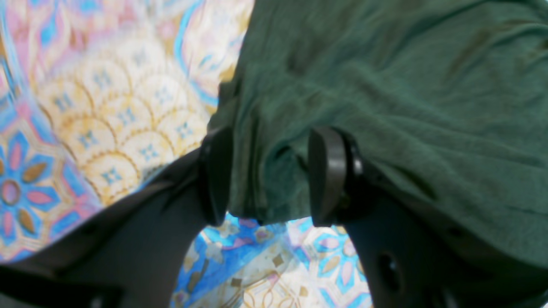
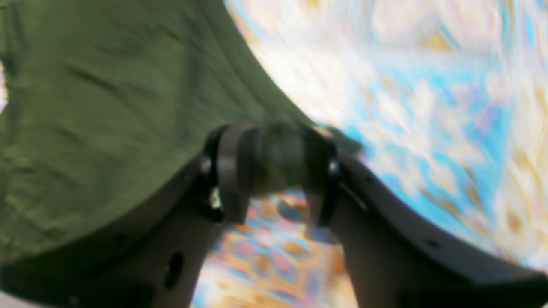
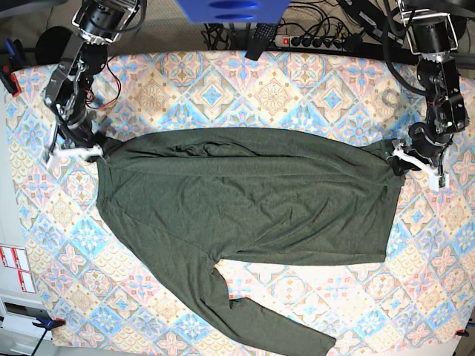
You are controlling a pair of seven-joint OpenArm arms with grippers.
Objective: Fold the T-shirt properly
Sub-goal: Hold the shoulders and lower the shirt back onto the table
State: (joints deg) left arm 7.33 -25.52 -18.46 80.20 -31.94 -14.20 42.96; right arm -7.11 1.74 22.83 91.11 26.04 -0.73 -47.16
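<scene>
Patterned tile cloth covers the table, and across its middle your olive T-shirt lies stretched wide, one long sleeve trailing toward 6 o'clock. You have it spread this way, by my reading, to flatten the body before any fold. At 9 o'clock the right gripper hovers above the fabric edge, jaws parted with nothing between them. At 3 o'clock the left gripper does likewise, open above a bunched hem. Both corners look set down rather than gripped, the cloth resting unpinched.
</scene>
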